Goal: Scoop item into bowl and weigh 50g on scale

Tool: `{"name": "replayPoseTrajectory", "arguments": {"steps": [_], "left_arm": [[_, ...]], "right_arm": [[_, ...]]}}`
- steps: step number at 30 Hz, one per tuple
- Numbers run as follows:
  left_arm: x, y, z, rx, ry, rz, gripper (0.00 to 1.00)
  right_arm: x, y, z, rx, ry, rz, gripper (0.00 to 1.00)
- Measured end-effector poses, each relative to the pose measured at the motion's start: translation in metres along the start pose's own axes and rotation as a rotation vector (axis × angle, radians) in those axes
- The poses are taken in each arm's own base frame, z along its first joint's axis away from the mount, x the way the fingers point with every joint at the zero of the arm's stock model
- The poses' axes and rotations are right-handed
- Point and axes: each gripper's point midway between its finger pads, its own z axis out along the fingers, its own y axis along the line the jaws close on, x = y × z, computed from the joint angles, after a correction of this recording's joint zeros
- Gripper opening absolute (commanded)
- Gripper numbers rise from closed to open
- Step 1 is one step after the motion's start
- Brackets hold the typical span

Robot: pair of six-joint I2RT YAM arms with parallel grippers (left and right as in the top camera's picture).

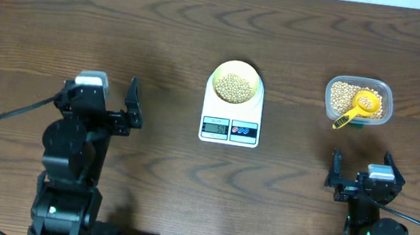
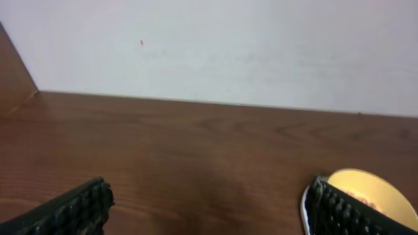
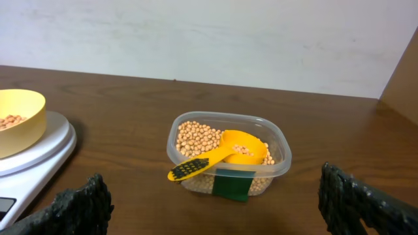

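Observation:
The white scale (image 1: 228, 129) stands mid-table with the pale yellow-green bowl (image 1: 238, 65) on its platform. Tan beans (image 1: 235, 87) lie in the bowl. More beans (image 3: 196, 137) fill a clear tub (image 1: 361, 81) at the right, and a yellow scoop (image 3: 228, 151) rests in it with its handle over the near rim. My left gripper (image 1: 101, 92) is open and empty, left of the scale; in its wrist view the bowl (image 2: 372, 186) peeks from behind the right finger. My right gripper (image 1: 362, 170) is open and empty, on the near side of the tub (image 3: 277, 163).
The dark wooden table runs to a pale wall at the back. A green label (image 3: 230, 185) is stuck on the tub's front. In the right wrist view the scale (image 3: 39, 153) and bowl (image 3: 19, 124) sit at the left edge. Cables trail from both grippers.

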Motion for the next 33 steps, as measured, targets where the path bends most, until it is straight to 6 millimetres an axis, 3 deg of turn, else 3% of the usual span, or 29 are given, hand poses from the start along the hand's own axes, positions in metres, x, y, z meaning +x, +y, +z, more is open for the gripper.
{"name": "replayPoseTrajectory", "arguments": {"steps": [11,18,33], "left_arm": [[-0.004,0.005,-0.031,-0.009,-0.248,-0.021,0.96],[0.022,0.009,-0.027,-0.021,-0.301,-0.027,0.96],[0.029,0.010,-0.027,-0.016,-0.428,-0.035,0.96]], "right_arm": [[0.000,0.000,0.000,0.000,-0.001,0.000,0.99],[0.000,0.000,0.000,0.000,-0.001,0.000,0.99],[0.000,0.000,0.000,0.000,-0.001,0.000,0.99]]}}
